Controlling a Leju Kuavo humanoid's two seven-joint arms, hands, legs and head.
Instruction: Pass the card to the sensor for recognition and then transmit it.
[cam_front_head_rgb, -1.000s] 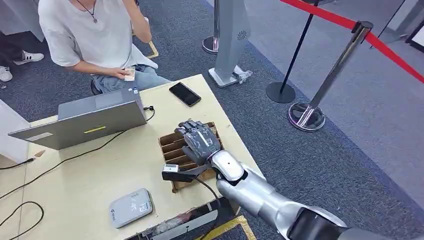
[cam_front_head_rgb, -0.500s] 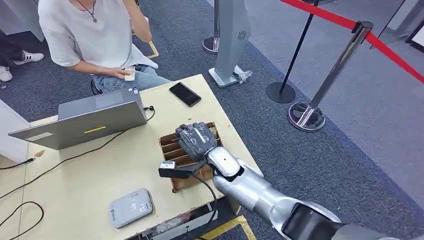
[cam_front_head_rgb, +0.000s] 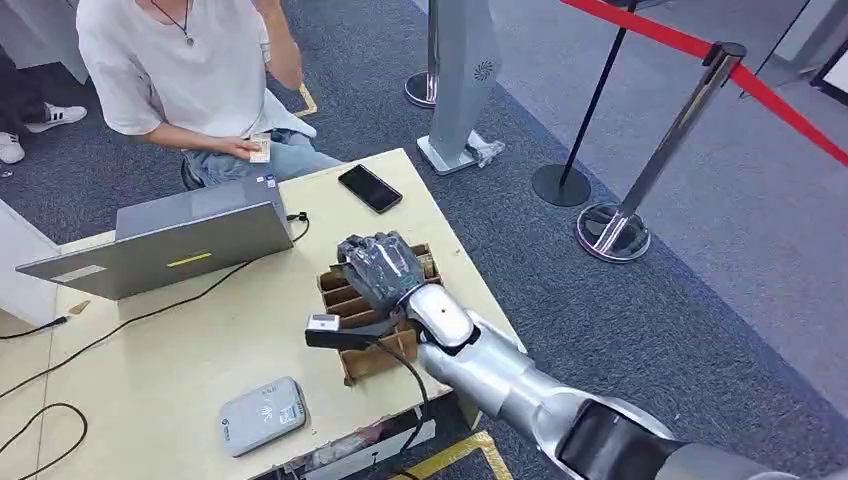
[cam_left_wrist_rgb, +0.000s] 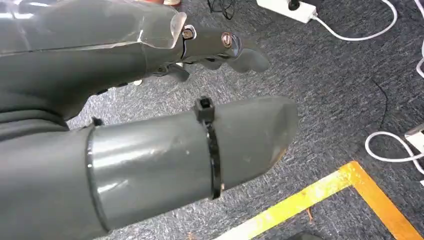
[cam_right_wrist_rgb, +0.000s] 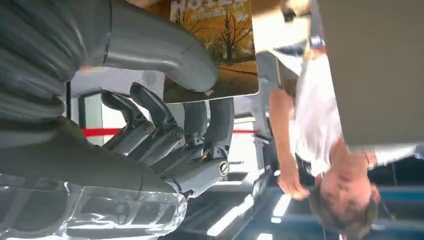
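The right hand hovers over the cardboard card box, and in the right wrist view the card, printed with an autumn tree scene, is pinched between the thumb and the darker fingers. The left hand hangs over carpet, holding nothing, its fingers seemingly loosely apart, though the wrist view is too close to be sure.

The main risk, as I judge it, is the card slipping: it is held near one edge, so a quick swing could twist it loose. The grey sensor lies on the bench well away from the box, on the side nearer the robot. The path there crosses the wrist camera mount and its black cable, which could snag. Beyond the box sit a laptop and phone, with a seated person behind them.
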